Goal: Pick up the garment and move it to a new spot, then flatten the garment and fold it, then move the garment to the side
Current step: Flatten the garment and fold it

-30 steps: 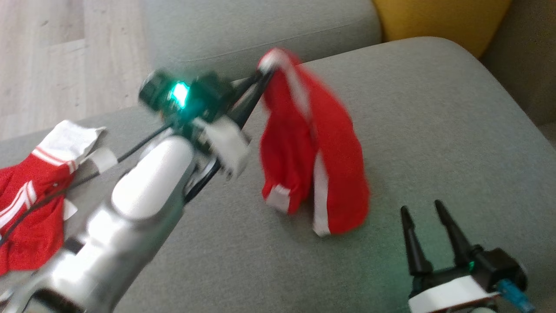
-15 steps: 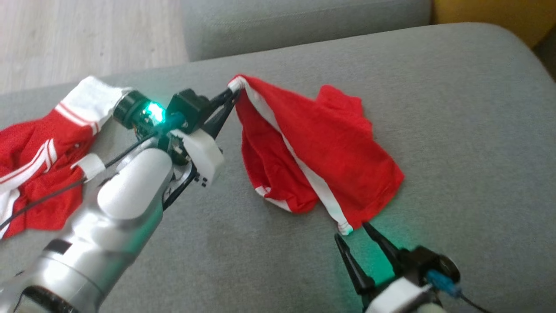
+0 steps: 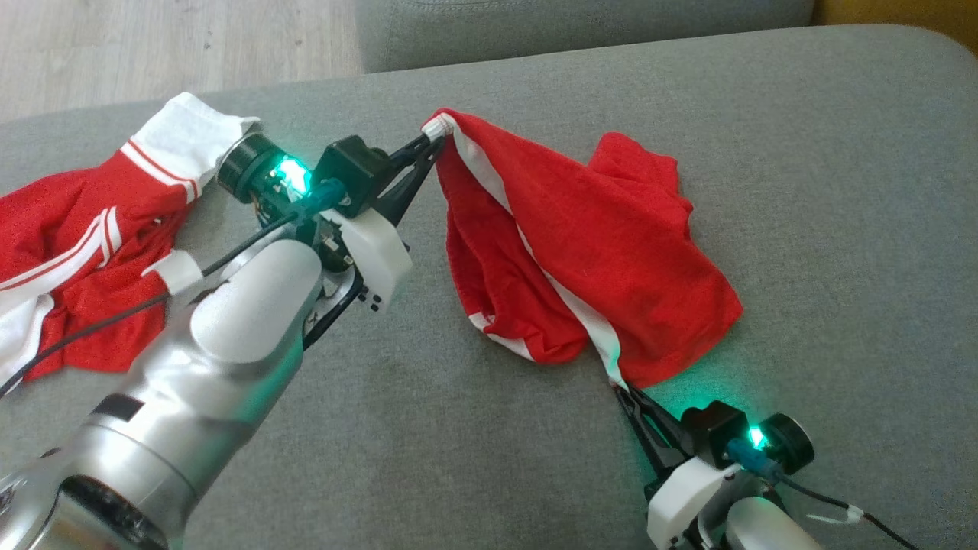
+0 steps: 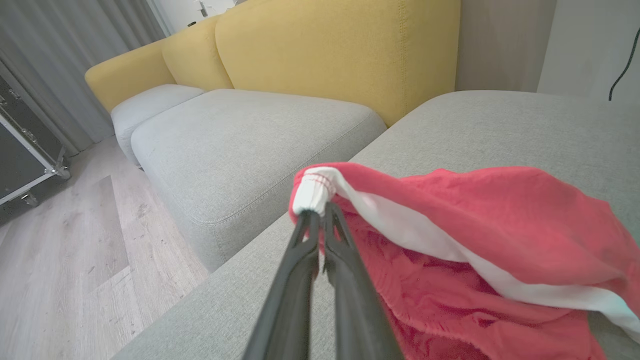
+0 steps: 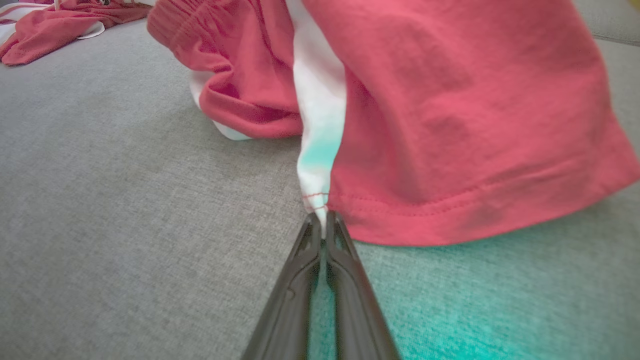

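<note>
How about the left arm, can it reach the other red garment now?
Probably not: the left gripper is shut on a corner of the red shorts, though the other garment lies close beside it.

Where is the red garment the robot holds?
Head view, centre: the red garment rests on the grey sofa, held by the left gripper at its far corner and the right gripper at its near hem.

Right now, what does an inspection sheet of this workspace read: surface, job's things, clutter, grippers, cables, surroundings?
Surface: grey sofa cushion, bare around the work.
Job's things: red shorts, bunched on the cushion, one end of the white stripe lifted.
Clutter: red-and-white garment at the left.
Grippers: left gripper shut on the stripe's lifted end; right gripper shut on its hem end.
Cables: black cable crossing that garment.
Surroundings: yellow sofa back, wood floor.
</note>
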### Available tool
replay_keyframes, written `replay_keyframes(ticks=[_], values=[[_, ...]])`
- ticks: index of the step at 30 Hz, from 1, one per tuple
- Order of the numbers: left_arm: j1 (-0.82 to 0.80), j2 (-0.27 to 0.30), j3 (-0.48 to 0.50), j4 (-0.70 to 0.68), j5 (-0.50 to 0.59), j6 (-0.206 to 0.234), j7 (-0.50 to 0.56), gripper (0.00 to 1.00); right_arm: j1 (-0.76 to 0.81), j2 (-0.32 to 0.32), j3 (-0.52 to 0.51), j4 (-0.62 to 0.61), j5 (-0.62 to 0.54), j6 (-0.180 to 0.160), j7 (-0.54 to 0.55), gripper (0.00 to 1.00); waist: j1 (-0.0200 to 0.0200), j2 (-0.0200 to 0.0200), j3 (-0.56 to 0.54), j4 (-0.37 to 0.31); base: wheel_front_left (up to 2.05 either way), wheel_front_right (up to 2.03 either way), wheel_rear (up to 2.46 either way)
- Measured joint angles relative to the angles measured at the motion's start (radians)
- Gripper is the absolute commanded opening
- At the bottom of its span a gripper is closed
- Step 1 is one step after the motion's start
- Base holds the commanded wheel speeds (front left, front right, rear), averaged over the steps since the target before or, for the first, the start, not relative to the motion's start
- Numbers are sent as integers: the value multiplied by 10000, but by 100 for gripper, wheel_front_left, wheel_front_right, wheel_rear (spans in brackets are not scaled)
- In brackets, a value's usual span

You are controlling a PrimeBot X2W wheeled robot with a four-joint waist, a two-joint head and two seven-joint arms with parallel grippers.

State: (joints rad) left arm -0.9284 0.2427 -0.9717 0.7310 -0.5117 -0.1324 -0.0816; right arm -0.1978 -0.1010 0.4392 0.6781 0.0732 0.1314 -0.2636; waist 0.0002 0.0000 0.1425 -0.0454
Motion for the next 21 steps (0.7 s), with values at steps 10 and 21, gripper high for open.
replay_keyframes(ticks=[10, 21], values=[[27, 591, -566, 75, -180, 0, -844, 0, 241, -205, -2153, -2790, -949, 0, 82, 0, -2, 0, -776, -168, 0, 0, 0], [232, 1914, -1528, -1944, -899, -2, -1218, 0, -1387, -2362, -4050, -4851, -1133, 0, 81, 0, -5, 0, -1765, -617, 0, 0, 0]])
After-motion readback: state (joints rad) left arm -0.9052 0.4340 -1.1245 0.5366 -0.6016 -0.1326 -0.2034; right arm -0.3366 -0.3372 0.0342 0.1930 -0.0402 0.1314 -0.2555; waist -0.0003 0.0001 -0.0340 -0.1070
